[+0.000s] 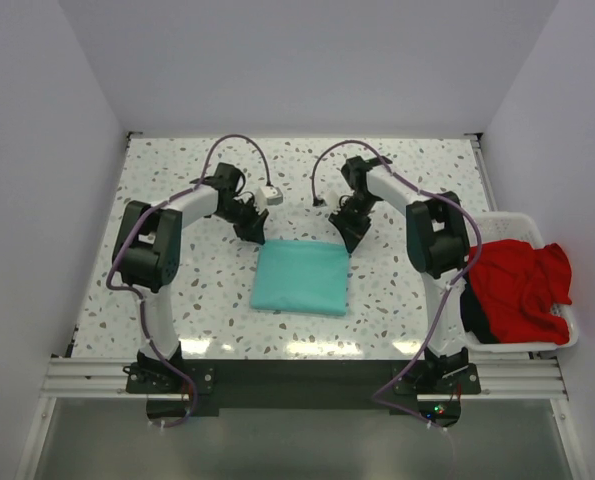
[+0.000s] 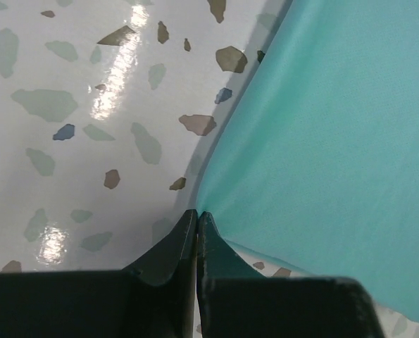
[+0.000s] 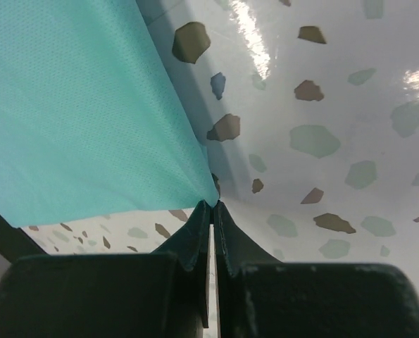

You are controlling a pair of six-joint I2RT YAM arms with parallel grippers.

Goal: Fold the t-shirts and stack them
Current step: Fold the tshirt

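Tabletop (image 1: 167, 190) t-shirt (image 1: 300, 279): left gripper (image 1: 255, 238), right gripper (image 1: 351, 243) pinch corners.

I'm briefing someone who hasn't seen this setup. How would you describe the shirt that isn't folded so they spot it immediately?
At the right edge of the speckled table sits a white slatted basket. The red t-shirt lies crumpled in it. Unlike the teal t-shirt folded flat mid-table, it is bright red and bunched.
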